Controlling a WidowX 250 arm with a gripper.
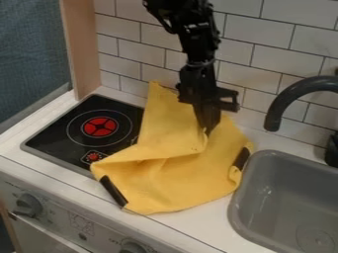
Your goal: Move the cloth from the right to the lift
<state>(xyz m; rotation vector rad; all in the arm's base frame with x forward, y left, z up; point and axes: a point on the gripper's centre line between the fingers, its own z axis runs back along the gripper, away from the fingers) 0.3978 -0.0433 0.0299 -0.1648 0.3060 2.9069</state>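
Observation:
My gripper (208,121) hangs down from the top of the camera view, over the back right part of the yellow cloth (168,173). It is shut on the cloth, whose folds gather at the tips. The crumpled cloth spreads across the counter between the stove and the sink, with its left part lapping over the stove's right side. One corner stands up at the back near the tiled wall. Dark strips mark its front left and right edges.
The black stove top (63,123) with a red burner mark lies to the left. To the right is a grey sink (264,197) with a dark curved faucet (280,101) above it. A tiled wall (257,34) rises behind, and knobs line the front panel.

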